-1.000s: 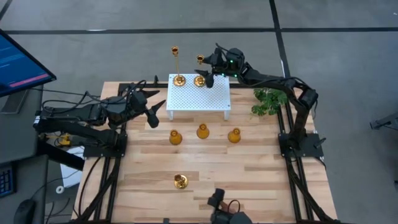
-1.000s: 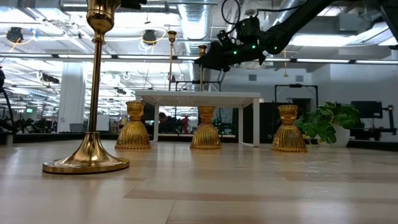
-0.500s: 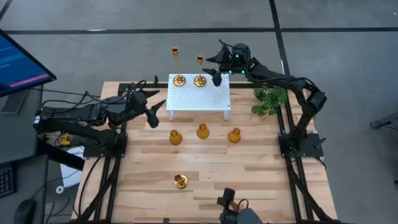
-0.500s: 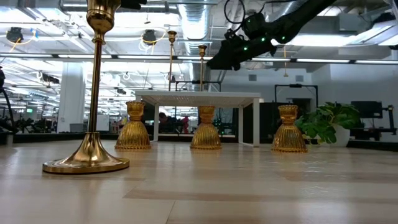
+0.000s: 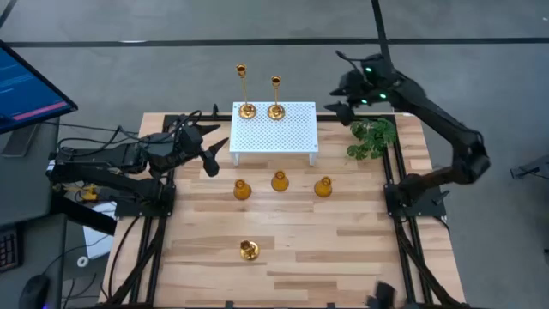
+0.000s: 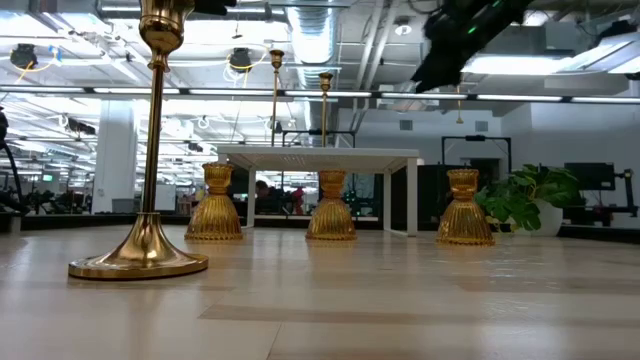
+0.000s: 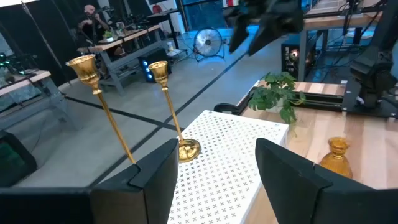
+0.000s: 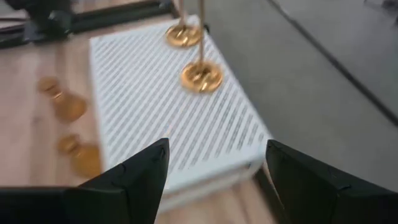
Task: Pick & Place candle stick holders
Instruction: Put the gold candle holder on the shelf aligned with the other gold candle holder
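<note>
Two brass candlesticks (image 5: pixel 246 109) (image 5: pixel 275 110) stand upright on their round bases on the far edge of a white perforated stand (image 5: pixel 273 136). A third brass candlestick (image 5: pixel 249 250) stands on the table near the front; it is large in the low view (image 6: pixel 150 150). Three amber bulb-shaped holders (image 5: pixel 242 190) (image 5: pixel 280 181) (image 5: pixel 323 186) stand in a row in front of the stand. My right gripper (image 5: pixel 341 96) is open and empty, raised beyond the stand's far right corner. My left gripper (image 5: pixel 214 154) is open and empty, left of the stand.
A green leafy plant (image 5: pixel 371 139) stands at the table's far right, below my right arm. The wooden table top (image 5: pixel 343 240) lies bare between the amber holders and the front edge, except for the third candlestick. A monitor (image 5: pixel 26 86) stands off the table's left side.
My right gripper has drawn away from the right-hand candlestick on the stand, going toward the table's right edge and upward. That candlestick stays upright on the stand. My left arm has kept still.
</note>
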You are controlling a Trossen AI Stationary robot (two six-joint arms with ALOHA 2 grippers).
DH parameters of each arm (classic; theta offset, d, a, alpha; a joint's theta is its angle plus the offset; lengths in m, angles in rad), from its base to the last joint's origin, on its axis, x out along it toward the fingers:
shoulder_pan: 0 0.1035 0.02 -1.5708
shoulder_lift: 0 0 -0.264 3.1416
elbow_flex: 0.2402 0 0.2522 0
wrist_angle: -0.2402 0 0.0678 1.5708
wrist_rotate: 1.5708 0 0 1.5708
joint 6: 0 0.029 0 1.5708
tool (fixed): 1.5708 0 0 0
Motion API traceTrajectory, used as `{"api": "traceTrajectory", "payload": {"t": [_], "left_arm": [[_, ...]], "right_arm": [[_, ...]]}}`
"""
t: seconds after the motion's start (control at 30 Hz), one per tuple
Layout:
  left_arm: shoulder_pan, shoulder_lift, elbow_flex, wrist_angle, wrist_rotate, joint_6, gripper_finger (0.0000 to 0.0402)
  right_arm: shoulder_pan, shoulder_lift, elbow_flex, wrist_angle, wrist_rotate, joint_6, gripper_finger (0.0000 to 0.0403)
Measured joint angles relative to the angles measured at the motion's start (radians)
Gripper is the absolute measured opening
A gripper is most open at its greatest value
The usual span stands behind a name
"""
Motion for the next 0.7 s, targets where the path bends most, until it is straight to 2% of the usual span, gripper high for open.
{"api": "traceTrajectory", "payload": {"t": [0.13,0.3,0.53,0.7], "left_arm": [[0.000,0.000,0.000,0.000,0.030,-0.031,0.0214],[0.000,0.000,0.000,0.000,0.045,-0.050,0.0214],[-0.002,0.000,0.000,0.000,0.056,-0.058,0.0214],[-0.003,0.001,0.000,0.000,0.061,-0.058,0.0214]], "right_arm": [[0.015,-0.117,0.000,-0.150,-0.011,0.011,0.0245],[0.101,-0.252,-0.001,-0.246,-0.068,0.091,0.0223],[0.295,-0.421,-0.014,-0.259,-0.090,0.307,0.0199],[0.444,-0.522,-0.085,-0.262,-0.067,0.508,0.0186]]}}
